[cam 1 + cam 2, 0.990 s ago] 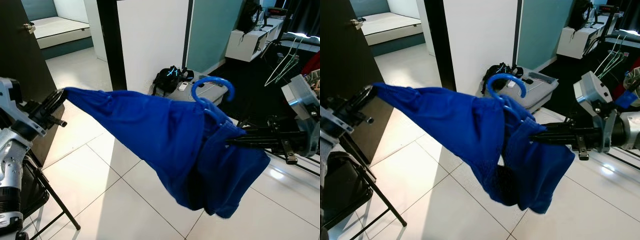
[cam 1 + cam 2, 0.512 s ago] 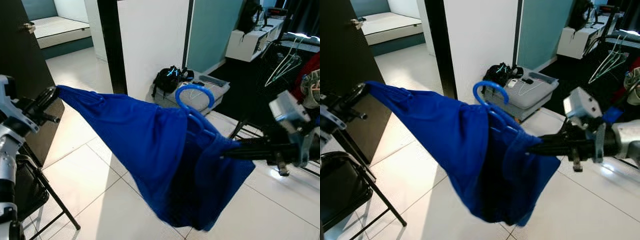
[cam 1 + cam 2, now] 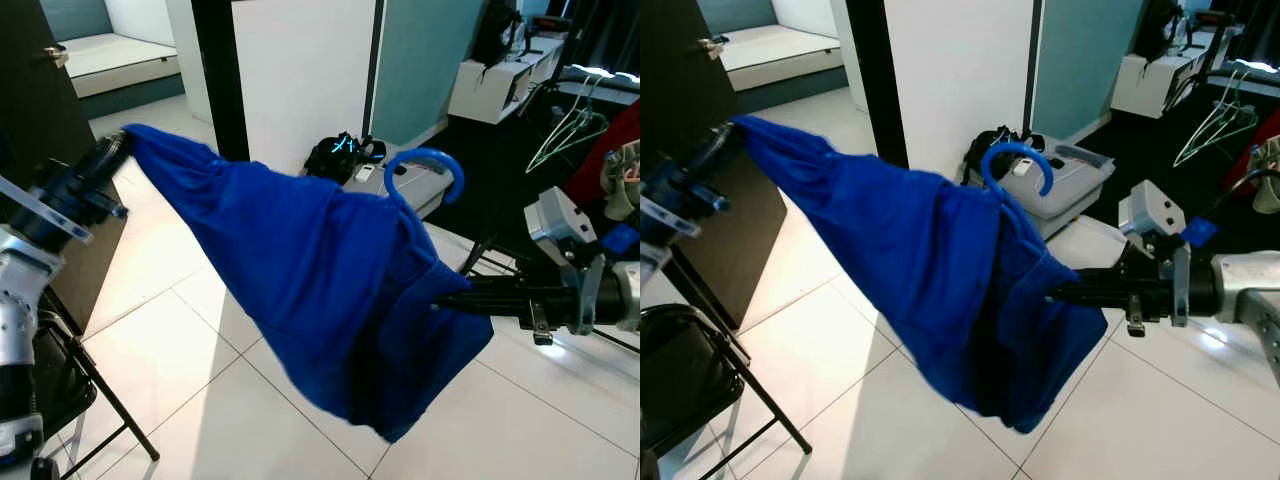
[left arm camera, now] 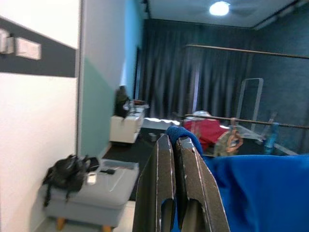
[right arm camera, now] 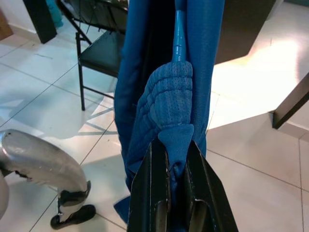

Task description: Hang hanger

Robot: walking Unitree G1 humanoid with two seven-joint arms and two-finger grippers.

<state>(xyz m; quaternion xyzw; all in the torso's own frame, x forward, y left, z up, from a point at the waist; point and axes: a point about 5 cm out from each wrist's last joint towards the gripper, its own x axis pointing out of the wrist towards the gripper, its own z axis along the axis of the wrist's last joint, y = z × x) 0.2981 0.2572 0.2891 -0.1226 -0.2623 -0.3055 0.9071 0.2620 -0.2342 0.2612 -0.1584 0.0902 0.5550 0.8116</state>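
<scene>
A blue garment [image 3: 320, 290] hangs on a blue plastic hanger whose hook [image 3: 425, 165] sticks up above the cloth. The cloth is stretched between my two arms above the floor. My left gripper [image 3: 112, 152] is shut on one end of the garment at the upper left, and the left wrist view shows blue fabric [image 4: 251, 188] pinched between its fingers [image 4: 164, 193]. My right gripper [image 3: 1060, 292] reaches in from the right and is shut on the other end, with bunched blue cloth [image 5: 169, 106] and the hanger's bar between its fingers.
A black folding chair [image 3: 70, 380] stands at the lower left beside a dark door [image 3: 40, 130]. A grey ottoman with a black bag [image 3: 345, 155] sits behind by the white pillar. A clothes rail with white hangers [image 3: 565, 115] stands at the far right. White tiled floor [image 3: 200, 400] lies below.
My left gripper has lifted its end of the garment higher. The hanger hook has swung to the right and the cloth hangs steeper.
</scene>
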